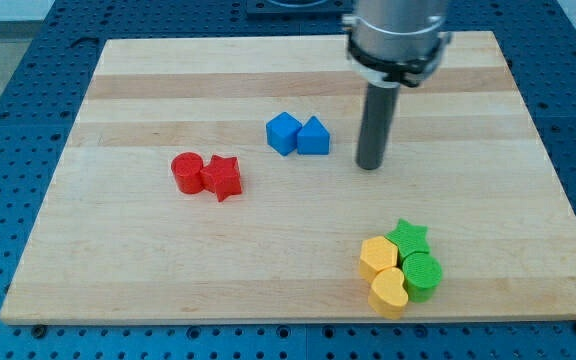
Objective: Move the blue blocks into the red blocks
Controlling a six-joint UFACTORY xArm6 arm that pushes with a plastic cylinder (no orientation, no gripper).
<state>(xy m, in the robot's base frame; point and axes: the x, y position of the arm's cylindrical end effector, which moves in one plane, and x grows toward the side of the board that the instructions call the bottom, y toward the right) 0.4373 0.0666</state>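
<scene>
The arm entered from the far edge of the scene, right of centre, where only its grey metal collar (396,35) was visible. From this collar the straight dark rod (376,125) hung vertically. My tip (370,166) met the board just to the right of the blue pair and stood apart from it, with a narrow strip of bare wood between.

The work surface was a pale wooden board (148,80) with lengthwise grain bands, lying on a blue perforated table (28,60). Little of the room beyond showed.

The rod carried no jaws and held nothing; its end touched only the board and no block.

The blue blocks lay near the middle of the board, slightly toward the far side: a blue cube (283,132) on the left, touching a blue triangular block (313,137) on its right. The red blocks lay to the left and nearer: a red cylinder (187,171) touching a red star (223,177) on its right. The blue pair and the red pair were well apart.

At the near right a separate cluster sat packed together: a green star (409,237) farthest, a green cylinder (421,275) nearer, a yellow hexagonal block (377,257) to their left, and a yellow heart (389,292) nearest.
</scene>
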